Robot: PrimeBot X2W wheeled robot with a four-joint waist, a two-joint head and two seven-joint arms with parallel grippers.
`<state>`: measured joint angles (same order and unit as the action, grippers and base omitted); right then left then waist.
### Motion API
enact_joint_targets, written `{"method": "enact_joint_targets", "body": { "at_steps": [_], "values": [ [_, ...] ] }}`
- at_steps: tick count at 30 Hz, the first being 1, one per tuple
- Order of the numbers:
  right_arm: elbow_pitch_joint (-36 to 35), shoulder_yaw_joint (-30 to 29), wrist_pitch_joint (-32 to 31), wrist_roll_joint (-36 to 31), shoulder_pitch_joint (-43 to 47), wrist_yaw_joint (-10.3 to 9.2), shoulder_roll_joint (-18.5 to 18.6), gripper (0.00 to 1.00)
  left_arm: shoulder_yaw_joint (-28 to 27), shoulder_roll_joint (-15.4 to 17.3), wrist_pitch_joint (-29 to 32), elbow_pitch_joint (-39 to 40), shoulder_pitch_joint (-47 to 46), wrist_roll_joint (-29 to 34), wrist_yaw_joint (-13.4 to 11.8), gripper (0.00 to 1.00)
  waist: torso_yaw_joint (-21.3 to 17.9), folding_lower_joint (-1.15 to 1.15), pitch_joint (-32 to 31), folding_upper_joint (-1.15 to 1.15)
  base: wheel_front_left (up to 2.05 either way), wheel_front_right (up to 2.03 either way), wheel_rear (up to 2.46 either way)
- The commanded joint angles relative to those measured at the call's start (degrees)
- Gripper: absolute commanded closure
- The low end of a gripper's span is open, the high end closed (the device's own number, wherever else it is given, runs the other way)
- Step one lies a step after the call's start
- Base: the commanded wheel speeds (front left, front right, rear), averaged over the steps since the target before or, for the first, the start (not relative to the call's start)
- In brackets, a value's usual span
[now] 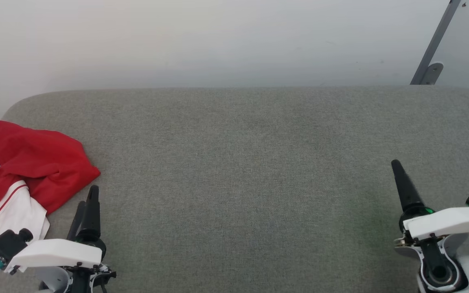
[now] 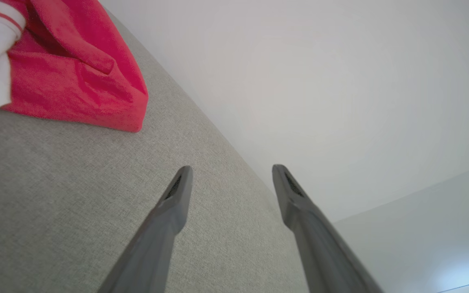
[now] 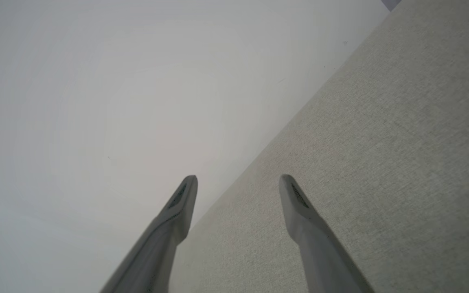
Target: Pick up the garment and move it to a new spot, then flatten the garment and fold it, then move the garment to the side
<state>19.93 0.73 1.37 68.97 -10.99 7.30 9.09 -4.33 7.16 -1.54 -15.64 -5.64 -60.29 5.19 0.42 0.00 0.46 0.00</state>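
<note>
— Left gripper [image 1: 87, 196], how does it stand?
— Fingers apart and empty, at the lower left of the head view, just beside the garment [image 1: 35, 162] but not touching it.
— And the right gripper [image 3: 238, 178]?
— Also spread wide, holding nothing, at the lower right, well apart from the garment, which lies crumpled at the left edge of the grey bench [image 1: 238, 162].

Grey surface [image 1: 259, 162] lies open; garment [image 1: 39, 162] crowds its left corner.
</note>
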Motion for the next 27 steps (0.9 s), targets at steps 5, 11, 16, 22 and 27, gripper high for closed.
{"method": "enact_joint_targets", "body": {
  "at_steps": [5, 11, 16, 22, 27],
  "values": [
    [0.25, 0.49, 1.45, -7.41, -2.75, 0.22, 1.82, 0.0, 0.61, 1.16, -1.31, 0.67, -2.11, 5.82, -0.47, 0.0, 0.06, 0.0, 0.05, 0.0, 0.0, 0.0, 0.0],
    [1.2, 0.4, 2.68, -16.02, -3.78, 0.23, 2.4, 0.0, 1.3, 2.1, -2.49, 0.19, -2.49, 11.87, -1.06, 0.0, 0.1, 0.0, 0.19, 0.0, 0.0, 0.0, 0.0],
    [1.96, 0.51, 3.62, -22.22, -4.56, 0.23, 2.59, 0.0, 1.96, 2.87, -3.44, -0.34, -2.56, 16.52, -1.74, 0.0, 0.05, 0.0, 0.19, 0.0, 0.0, 0.0, 0.0],
    [2.61, 0.33, 4.49, -28.45, -5.42, 0.24, 2.92, 0.0, 2.64, 3.69, -4.52, -0.76, -2.78, 21.32, -2.31, 0.0, -0.01, 0.0, 0.14, 0.0, 0.0, 0.0, 0.0],
    [3.01, 0.31, 4.89, -32.94, -5.92, 0.24, 3.31, 0.0, 3.15, 4.09, -5.35, -1.14, -2.88, 24.79, -2.71, 0.0, 0.07, 0.0, -0.18, 0.0, 0.0, 0.0, 0.0]
  ]
}}
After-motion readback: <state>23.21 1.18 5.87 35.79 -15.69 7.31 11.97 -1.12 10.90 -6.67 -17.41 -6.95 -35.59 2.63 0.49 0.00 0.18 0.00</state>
